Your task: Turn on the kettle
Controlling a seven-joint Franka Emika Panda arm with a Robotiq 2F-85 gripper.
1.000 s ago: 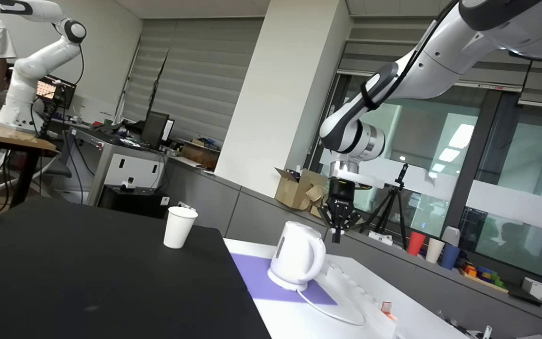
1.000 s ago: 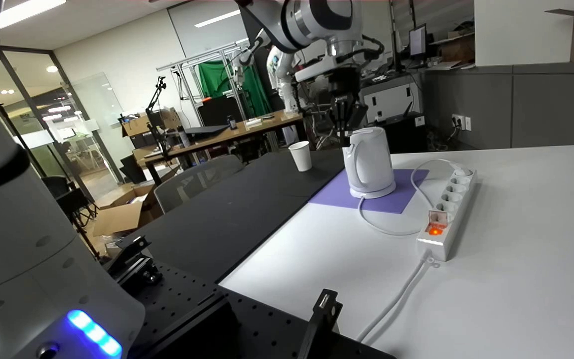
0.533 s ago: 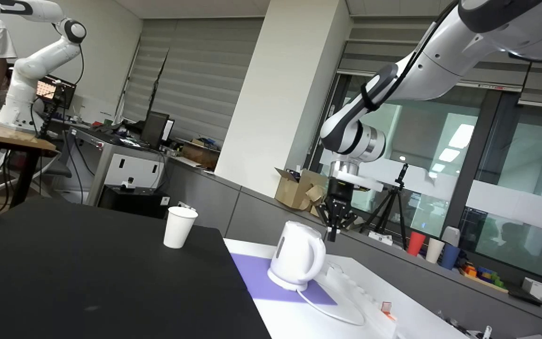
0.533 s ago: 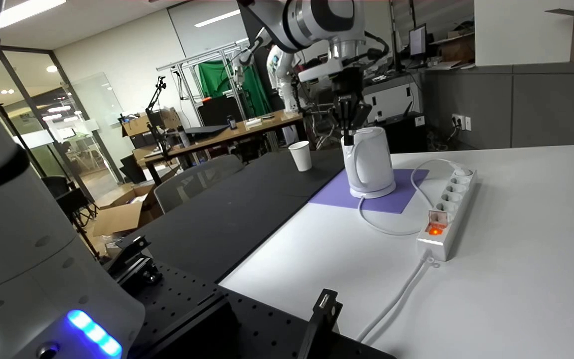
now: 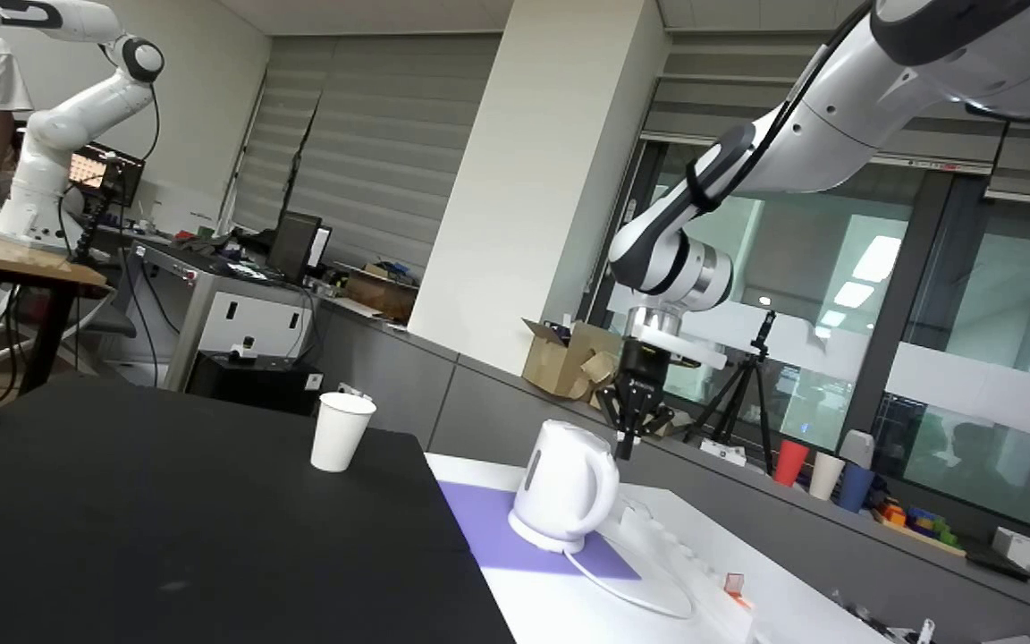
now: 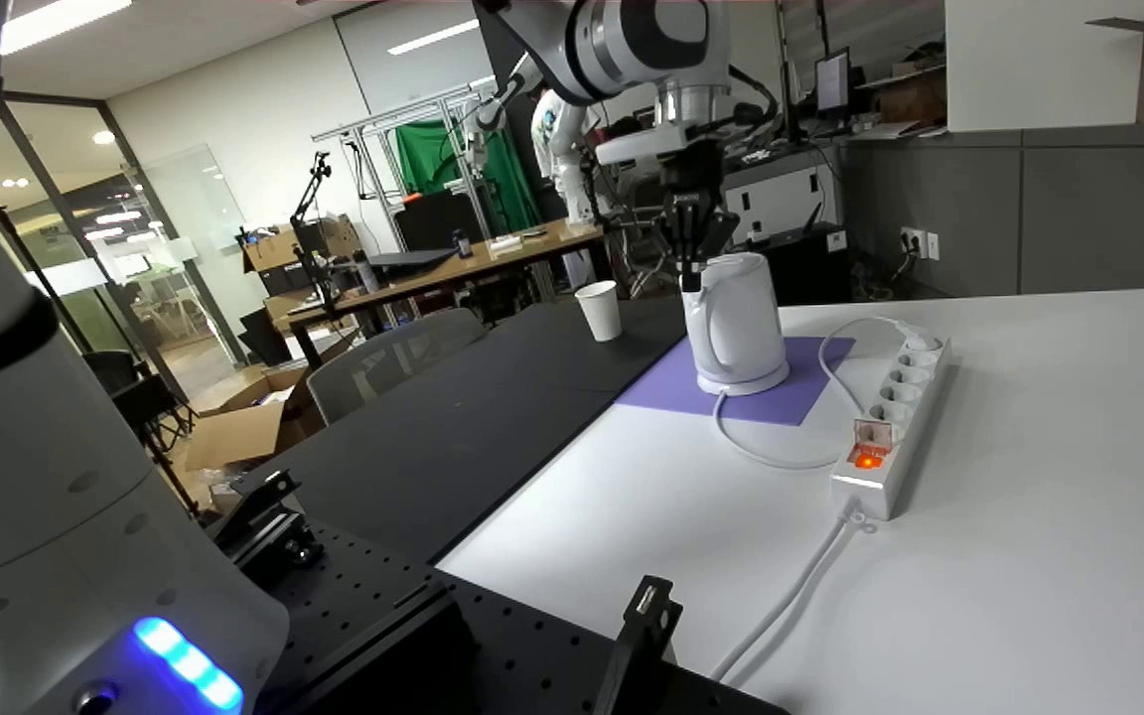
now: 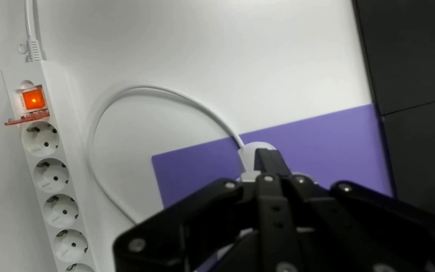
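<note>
One white table point(image 6: 1049, 447) is partly covered by a purple mat point(image 6: 666, 387), where the kettle point(image 6: 756, 328) is stood upright. The gripper point(image 6: 691, 278) is held near the handle point(image 5: 608, 487), fingertips point(image 7: 272, 162) together, nothing gripped; whether contact is made cannot be told.

A: In an exterior view we're low, peering across the black tabletop point(image 5: 211, 537), tilted, facing the windows point(image 5: 819, 241).

B: And in an exterior view we're tucked right by the arm's base point(image 6: 105, 556), looking out over the white table point(image 6: 1049, 516)!

A: Both exterior views get the kettle point(image 5: 560, 492) & paper cup point(image 5: 341, 434), mid-dist.

B: Wrist view's aimed down, v. close, gripper point(image 7: 272, 160) @ bottom, sharing purple mat point(image 7: 338, 139) & power strip point(image 7: 53, 175) w/ them.
</note>
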